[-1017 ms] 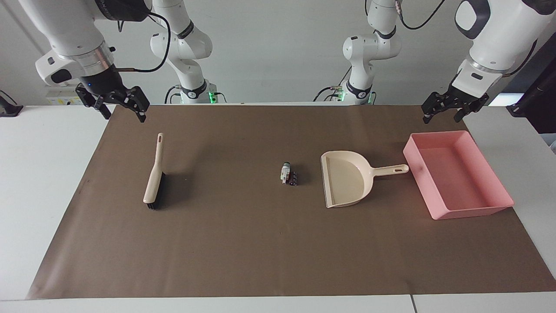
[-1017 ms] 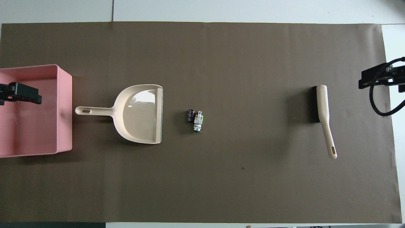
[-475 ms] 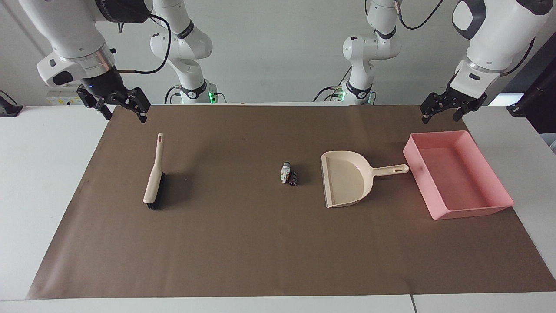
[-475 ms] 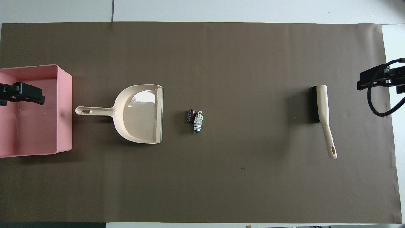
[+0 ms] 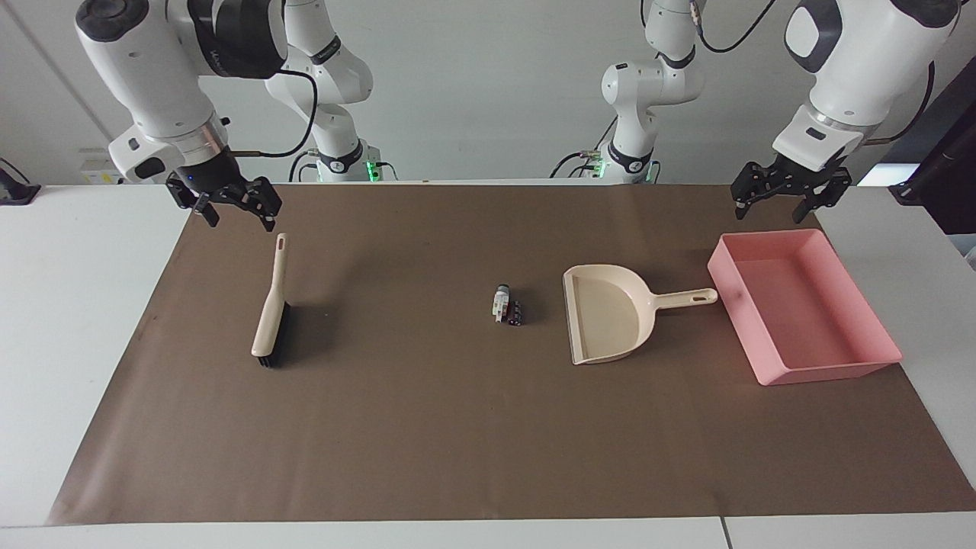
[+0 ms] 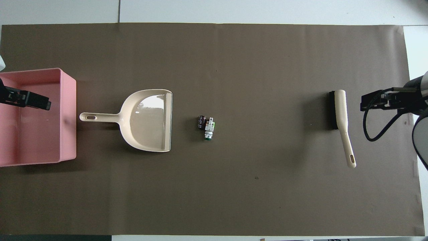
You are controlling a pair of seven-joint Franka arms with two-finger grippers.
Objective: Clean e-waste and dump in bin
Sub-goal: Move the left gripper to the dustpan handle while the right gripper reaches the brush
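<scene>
**A:** What's changing on your side?

**B:** Both arms are moving in; nothing on the mat is shifting. Your right gripper [image 5: 234,207] is coming down and across from the mat's corner, and it's now hanging over the mat just beside the head of the brush [image 5: 270,309], not touching it. Fingers are standing apart, holding nothing.

**A:** And the left?

**B:** The left gripper [image 5: 789,195] is drifting more slowly, sitting over the inside of the bin [image 5: 877,364] and edging toward the dustpan [image 5: 610,314]. Also spread open, empty.

**A:** E-waste?

**B:** The e-waste [image 5: 506,305] is lying in one small clump at mid-mat, just beside the dustpan's open mouth, between dustpan and brush, well apart from the brush. Bin is sitting at the dustpan's handle end and is looking empty.

**A:** So where are you in the task?

**B:** I'd say you're just starting: reaching for the tools, brush first. No sweeping is happening yet. You're going to need the brush handle in grip before anything moves toward the pan.
</scene>
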